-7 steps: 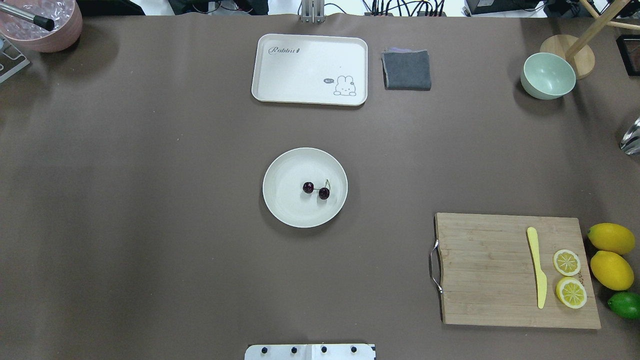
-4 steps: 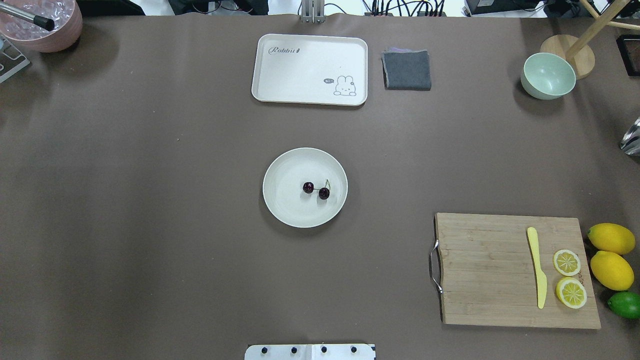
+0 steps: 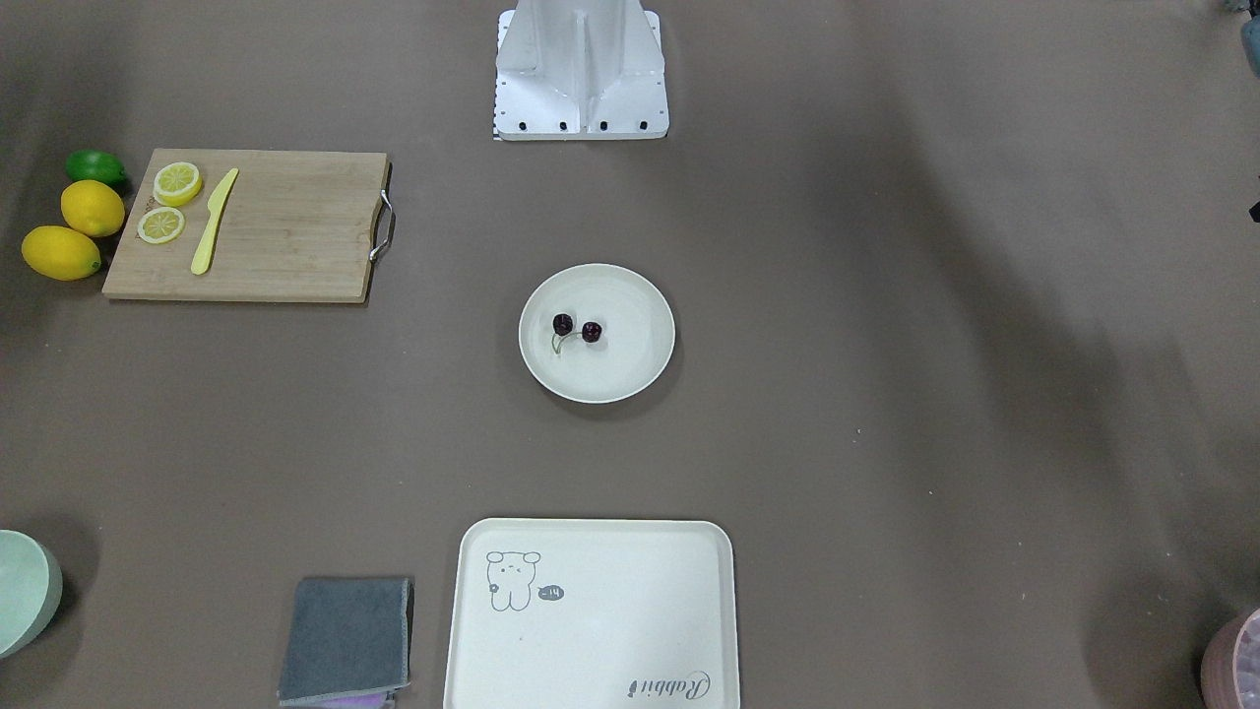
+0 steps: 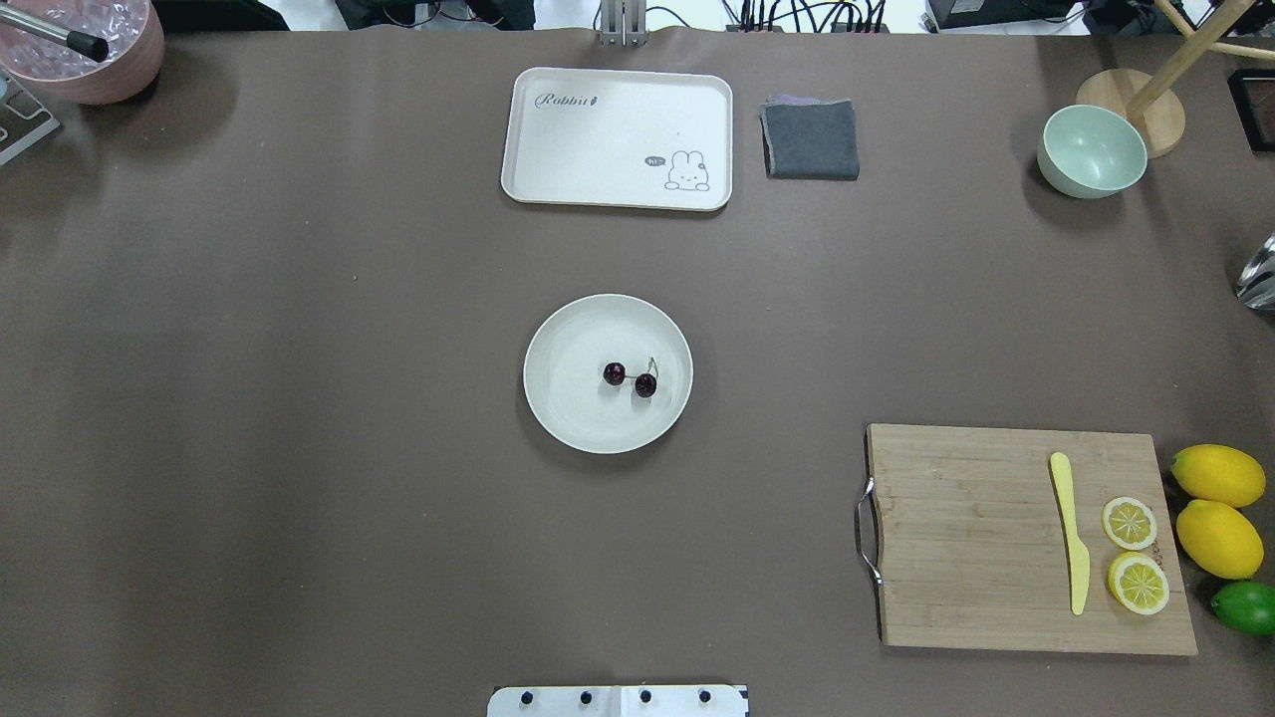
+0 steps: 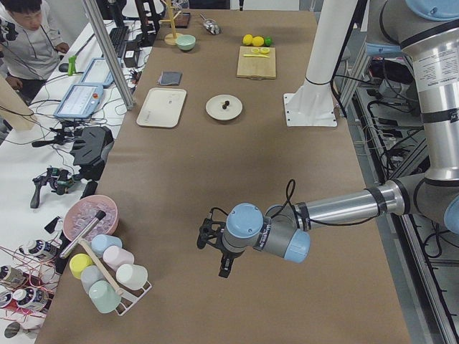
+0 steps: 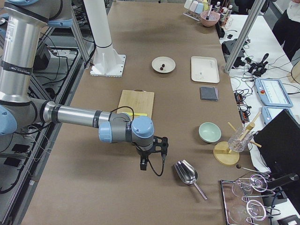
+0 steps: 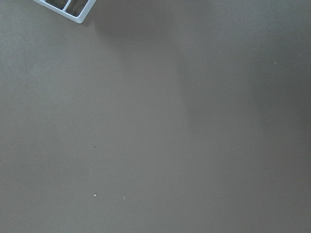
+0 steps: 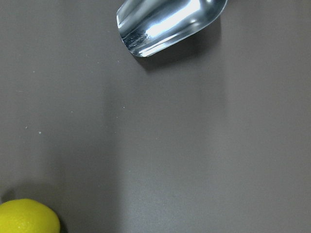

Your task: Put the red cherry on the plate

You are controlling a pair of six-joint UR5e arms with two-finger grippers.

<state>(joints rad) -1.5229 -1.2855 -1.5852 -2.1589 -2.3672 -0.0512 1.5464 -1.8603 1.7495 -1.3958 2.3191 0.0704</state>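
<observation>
The red cherry (image 4: 630, 378) is a pair of tiny dark glossy fruits joined by thin stems. It lies inside the round cream plate (image 4: 568, 344) at the table's centre, also visible in the front-facing view as the cherry (image 3: 577, 329) on the plate (image 3: 630, 364). My left gripper (image 5: 217, 252) shows only in the left side view, hanging over bare table far from the plate; it is open. My right gripper (image 6: 152, 161) shows only in the right side view, near a metal scoop; it is open too.
A rabbit tray (image 4: 618, 137) and a grey cloth (image 4: 811, 139) lie beyond the plate. A green bowl (image 4: 1092, 151) stands far right. The cutting board (image 4: 996, 538) carries a yellow knife (image 4: 1068, 533) and lemon slices, with lemons (image 4: 1217, 508) beside it. The metal scoop (image 6: 187, 173) lies near the right gripper.
</observation>
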